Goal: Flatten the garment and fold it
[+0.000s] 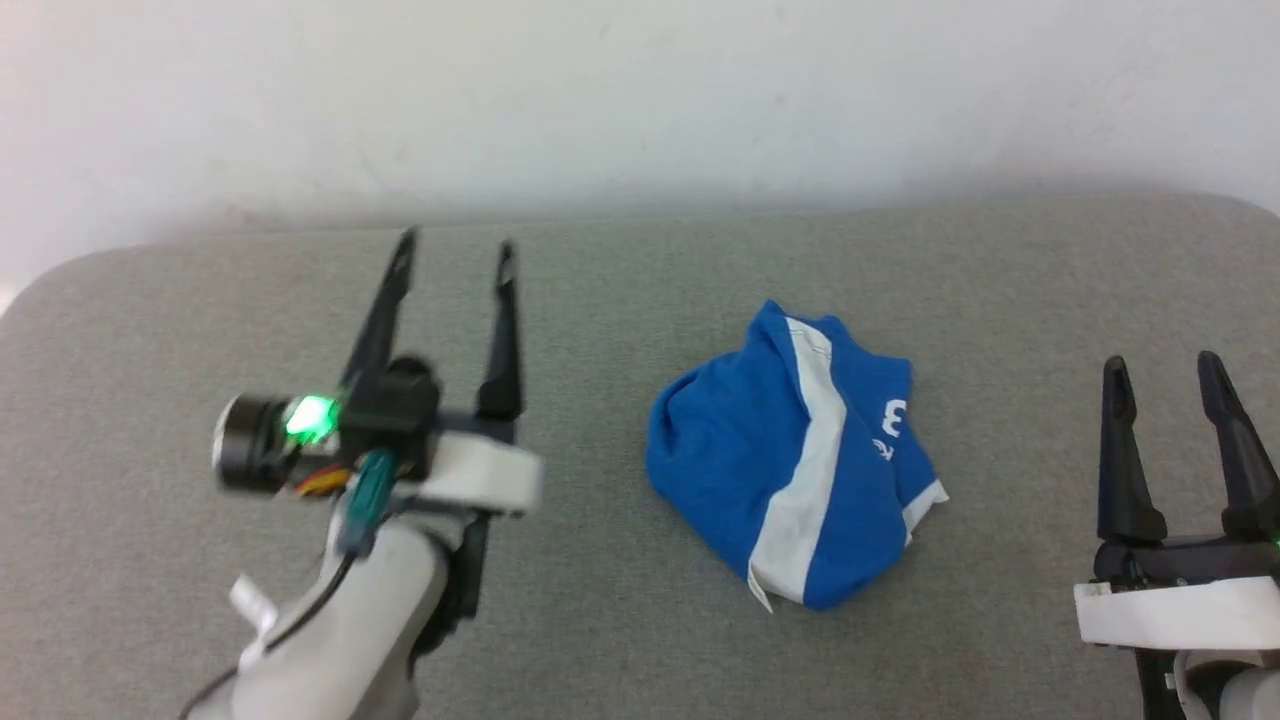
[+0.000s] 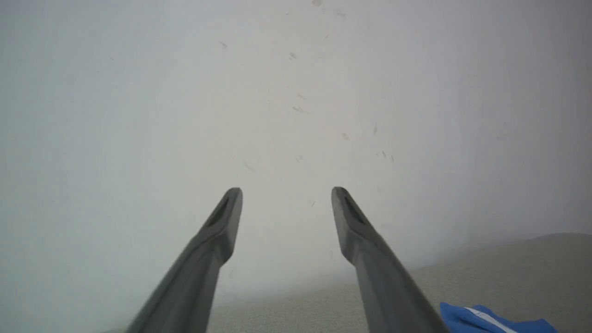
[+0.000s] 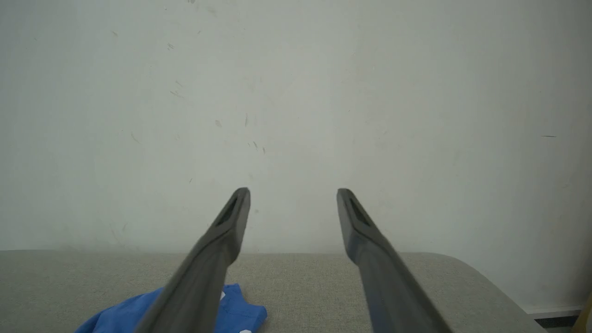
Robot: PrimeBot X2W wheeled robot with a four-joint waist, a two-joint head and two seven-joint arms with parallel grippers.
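Note:
The garment (image 1: 790, 455) lies crumpled in a heap on the grey padded surface (image 1: 620, 620), bright blue with a white stripe and a white "3" at its right side. My left gripper (image 1: 455, 245) hovers to its left, raised, open and holding nothing. My right gripper (image 1: 1160, 365) stands open to the garment's right, also holding nothing. A blue corner of the garment (image 2: 490, 319) shows at the lower right of the left wrist view, beside the open gripper (image 2: 286, 194). In the right wrist view the garment (image 3: 240, 310) lies low left, partly behind the left finger of the open gripper (image 3: 293, 194).
A pale wall (image 1: 640, 90) rises directly behind the padded surface. The surface has rounded far corners (image 1: 60, 280) on both sides. Bare grey padding surrounds the garment all round.

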